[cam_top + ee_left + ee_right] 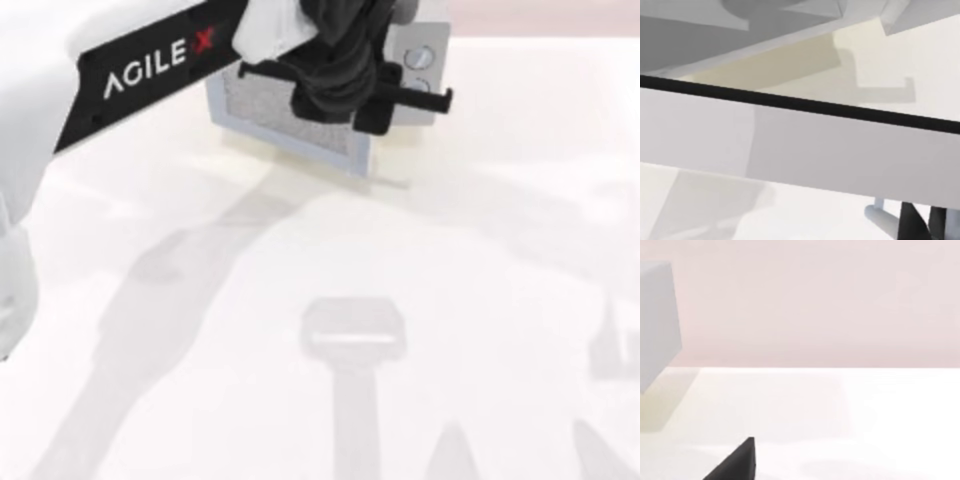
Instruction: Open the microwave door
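A pale, shadow-streaked tabletop [480, 300] fills the top view beneath a pinkish backdrop. At upper centre, the left end effector [345, 85] hangs with fingers close together over the microwave [425, 60]. The microwave door [290, 125], angled outward, sits directly beneath it; contact cannot be told.

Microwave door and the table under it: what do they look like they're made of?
The microwave door looks like a matte light-grey frame, plastic or painted metal, around a speckled mesh window; no gloss shows. The table is a smooth, pale cream surface showing soft shadows, perhaps laminate; being rendered, neither can be settled. The left gripper, dark and matte, hangs over the microwave.
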Controlling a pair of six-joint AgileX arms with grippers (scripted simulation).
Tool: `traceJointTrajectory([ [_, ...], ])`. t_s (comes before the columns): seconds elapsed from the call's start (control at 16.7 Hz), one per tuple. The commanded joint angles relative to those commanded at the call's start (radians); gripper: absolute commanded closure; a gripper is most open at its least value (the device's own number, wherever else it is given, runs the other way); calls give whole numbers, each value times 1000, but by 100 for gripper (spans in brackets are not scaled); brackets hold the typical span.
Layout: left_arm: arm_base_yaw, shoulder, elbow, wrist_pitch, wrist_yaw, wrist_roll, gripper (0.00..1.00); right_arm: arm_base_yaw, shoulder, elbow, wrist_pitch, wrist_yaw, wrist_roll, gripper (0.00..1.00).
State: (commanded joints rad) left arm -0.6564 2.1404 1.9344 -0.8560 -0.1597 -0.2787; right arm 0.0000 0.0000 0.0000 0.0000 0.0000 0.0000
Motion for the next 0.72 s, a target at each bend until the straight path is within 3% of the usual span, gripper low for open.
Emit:
traceJointTrajectory([
  [0.3,-7,1,-5,2,7,-1,100,0,0,0,0,0,0,0],
  [0.72,22,-94,-143,65,62,112,100,0,0,0,0,0,0,0],
])
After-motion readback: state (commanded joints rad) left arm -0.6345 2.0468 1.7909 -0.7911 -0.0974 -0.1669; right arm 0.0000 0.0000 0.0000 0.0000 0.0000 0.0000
